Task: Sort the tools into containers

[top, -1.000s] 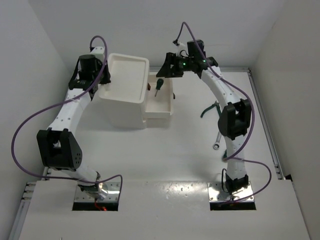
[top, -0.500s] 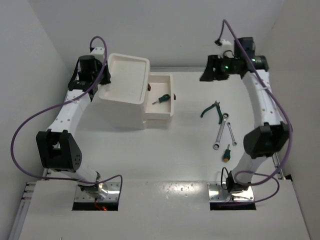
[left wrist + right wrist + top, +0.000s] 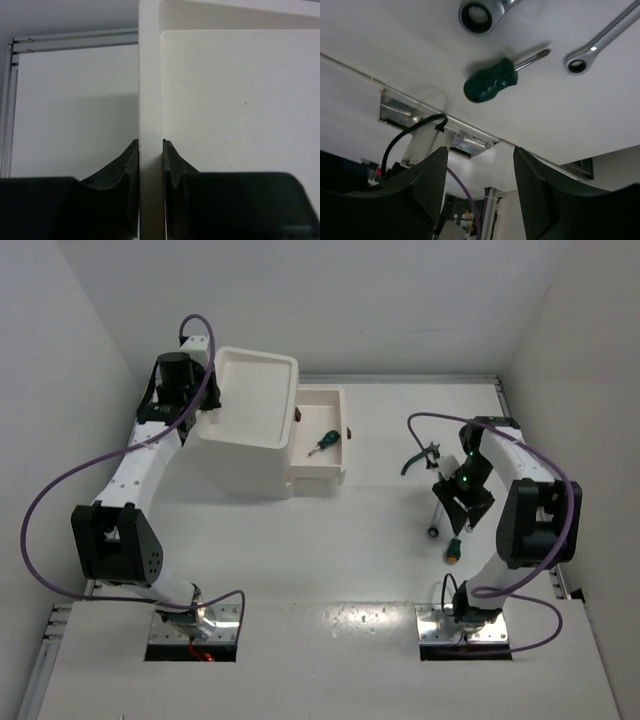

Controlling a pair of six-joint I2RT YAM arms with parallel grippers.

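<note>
While the right gripper (image 3: 480, 152) hangs over the loose tools with its jaws spread and nothing between them, the nearest thing ahead of the gap is a green-handled screwdriver (image 3: 492, 82) lying flat on the table (image 3: 395, 30). Its long axis runs slantwise across the wrist view, with the fat handle towards the fingers and the near table edge, and the metal tip pointing away to the right. I judge the jaws would need to come forward and down, then turn across the handle before closing. Just beyond it lie the ring ends of 2 silver wrenches (image 3: 479, 15), apart from the screwdriver and from each other. Seen from above, green-handled pliers (image 3: 420, 457) lie further back. That makes 4 tools on the table: 1 screwdriver, 2 wrenches and 1 pliers, all on the right arm's side and well apart from the left arm. A second screwdriver (image 3: 325, 443) already lies in the 1 open drawer (image 3: 318, 472) of the white cabinet (image 3: 245, 465). The left gripper (image 3: 150, 145) is pressed together on the rim of the cabinet's top tray (image 3: 240, 100), pinching it, so the right arm looks like the one for the next pick
</note>
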